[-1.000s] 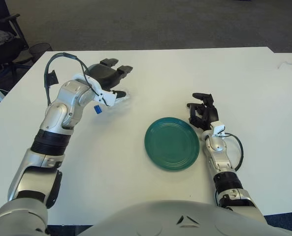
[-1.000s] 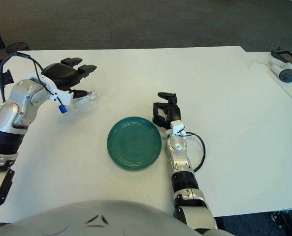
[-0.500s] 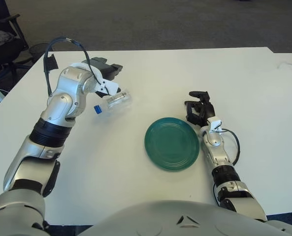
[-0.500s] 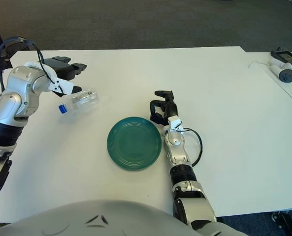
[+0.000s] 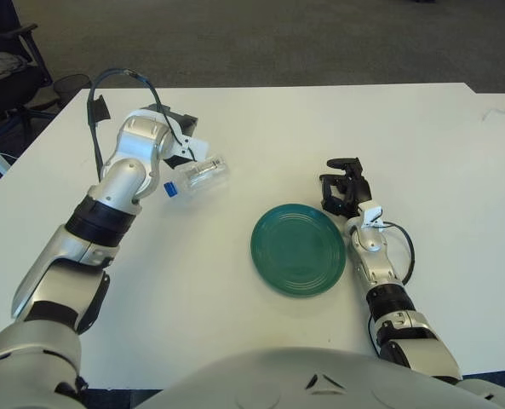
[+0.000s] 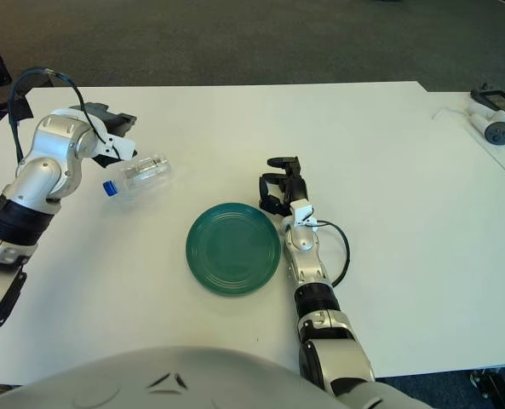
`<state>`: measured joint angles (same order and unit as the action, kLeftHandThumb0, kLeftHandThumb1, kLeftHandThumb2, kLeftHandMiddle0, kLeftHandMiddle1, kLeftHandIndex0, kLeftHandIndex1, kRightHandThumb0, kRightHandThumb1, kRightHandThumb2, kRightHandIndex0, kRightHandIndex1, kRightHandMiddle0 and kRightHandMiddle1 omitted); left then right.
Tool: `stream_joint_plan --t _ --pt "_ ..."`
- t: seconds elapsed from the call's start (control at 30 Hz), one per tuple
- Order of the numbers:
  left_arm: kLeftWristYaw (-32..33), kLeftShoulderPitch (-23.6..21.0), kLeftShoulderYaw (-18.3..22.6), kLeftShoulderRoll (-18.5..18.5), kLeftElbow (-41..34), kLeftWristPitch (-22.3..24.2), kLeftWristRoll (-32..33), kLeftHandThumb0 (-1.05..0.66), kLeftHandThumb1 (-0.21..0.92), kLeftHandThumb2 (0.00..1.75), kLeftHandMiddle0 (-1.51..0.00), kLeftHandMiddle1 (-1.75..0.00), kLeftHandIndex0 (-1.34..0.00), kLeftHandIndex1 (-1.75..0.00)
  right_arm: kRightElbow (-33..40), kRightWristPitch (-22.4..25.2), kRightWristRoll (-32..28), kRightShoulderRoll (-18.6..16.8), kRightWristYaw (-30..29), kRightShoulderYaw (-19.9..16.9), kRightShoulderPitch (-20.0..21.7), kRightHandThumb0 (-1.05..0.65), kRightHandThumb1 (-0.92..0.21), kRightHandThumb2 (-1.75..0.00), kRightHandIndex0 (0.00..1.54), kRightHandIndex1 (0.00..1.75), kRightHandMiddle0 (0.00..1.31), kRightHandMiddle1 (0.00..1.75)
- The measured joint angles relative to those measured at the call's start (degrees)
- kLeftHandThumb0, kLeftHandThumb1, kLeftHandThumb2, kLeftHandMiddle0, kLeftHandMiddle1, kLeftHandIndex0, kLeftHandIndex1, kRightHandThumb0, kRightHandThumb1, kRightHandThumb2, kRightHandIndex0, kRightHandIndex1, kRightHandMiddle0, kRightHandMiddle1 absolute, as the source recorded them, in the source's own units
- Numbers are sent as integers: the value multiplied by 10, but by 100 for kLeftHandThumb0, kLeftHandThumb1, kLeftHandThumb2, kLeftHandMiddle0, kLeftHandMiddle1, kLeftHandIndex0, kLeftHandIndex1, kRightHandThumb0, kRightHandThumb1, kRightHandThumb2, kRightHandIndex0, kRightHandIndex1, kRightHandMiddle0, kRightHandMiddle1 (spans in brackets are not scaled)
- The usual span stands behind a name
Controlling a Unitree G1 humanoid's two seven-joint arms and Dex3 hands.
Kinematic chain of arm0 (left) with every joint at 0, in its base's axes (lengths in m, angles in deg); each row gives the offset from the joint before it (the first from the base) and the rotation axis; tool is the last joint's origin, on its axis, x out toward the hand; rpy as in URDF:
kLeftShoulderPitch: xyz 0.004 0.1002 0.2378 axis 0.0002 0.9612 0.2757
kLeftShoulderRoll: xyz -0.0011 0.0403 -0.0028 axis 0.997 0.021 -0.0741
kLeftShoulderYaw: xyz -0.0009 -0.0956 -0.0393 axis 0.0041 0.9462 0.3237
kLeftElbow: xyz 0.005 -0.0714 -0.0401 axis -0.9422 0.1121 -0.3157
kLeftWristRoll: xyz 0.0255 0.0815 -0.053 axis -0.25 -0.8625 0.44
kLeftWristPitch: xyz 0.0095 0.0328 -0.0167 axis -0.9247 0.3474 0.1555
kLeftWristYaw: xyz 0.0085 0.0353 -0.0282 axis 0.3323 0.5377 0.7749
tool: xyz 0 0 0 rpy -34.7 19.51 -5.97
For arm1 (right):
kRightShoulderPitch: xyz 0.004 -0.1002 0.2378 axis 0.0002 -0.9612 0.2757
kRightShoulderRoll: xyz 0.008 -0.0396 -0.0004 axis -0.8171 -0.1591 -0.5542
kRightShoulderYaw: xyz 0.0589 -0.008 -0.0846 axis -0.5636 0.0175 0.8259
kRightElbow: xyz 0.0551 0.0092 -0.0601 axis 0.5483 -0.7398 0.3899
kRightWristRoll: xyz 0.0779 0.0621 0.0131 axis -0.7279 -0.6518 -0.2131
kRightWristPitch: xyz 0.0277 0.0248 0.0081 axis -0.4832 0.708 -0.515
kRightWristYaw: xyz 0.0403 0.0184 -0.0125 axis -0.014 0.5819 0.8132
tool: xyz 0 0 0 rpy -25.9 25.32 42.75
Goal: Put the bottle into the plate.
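The clear plastic bottle (image 5: 196, 175) lies on its side on the white bench (image 5: 261, 128), blue cap (image 5: 170, 189) pointing toward the robot's left. It sits well to the left of the green plate (image 5: 298, 249) and is not in contact with it.

The left hand (image 5: 177, 129) shows at the far side of the bottle, just behind it. Most of the hand is hidden by the wrist housing, so I cannot tell how far its fingers are open, nor whether it touches the bottle.

The right hand (image 5: 342, 188) shows just beyond the plate's right rim, at the far end of the forearm that runs alongside the plate. Its dark fingers (image 6: 278, 182) are curled inward and enclose nothing.

The plate lies flat on the bench, between the bottle and the right forearm, with nothing on it.

A grey device (image 6: 490, 106) with a cable sits near the bench's far right edge.
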<state>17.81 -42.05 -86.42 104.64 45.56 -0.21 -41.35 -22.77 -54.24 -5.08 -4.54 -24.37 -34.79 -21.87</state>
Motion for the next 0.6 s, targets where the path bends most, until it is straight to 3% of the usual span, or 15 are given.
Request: stream_joint_plan --t 0.1,0.2,0.6 --pt "27 -2 -6 -4 7 13 -14 -105 92 114 0 0 0 0 -1 0 0 0 1 1 1 -35 -83 -63 25 120 16 171" --pt "44 -2 -13 -9 13 20 -22 -105 92 115 0 0 0 0 -2 -1 0 0 1 1 2 -35 -89 -55 25 121 18 173" --pt "67 -2 -28 -21 45 25 -24 -105 92 121 0 0 0 0 -2 -1 1 2 -1 1 2 -35 -92 -51 26 122 19 175"
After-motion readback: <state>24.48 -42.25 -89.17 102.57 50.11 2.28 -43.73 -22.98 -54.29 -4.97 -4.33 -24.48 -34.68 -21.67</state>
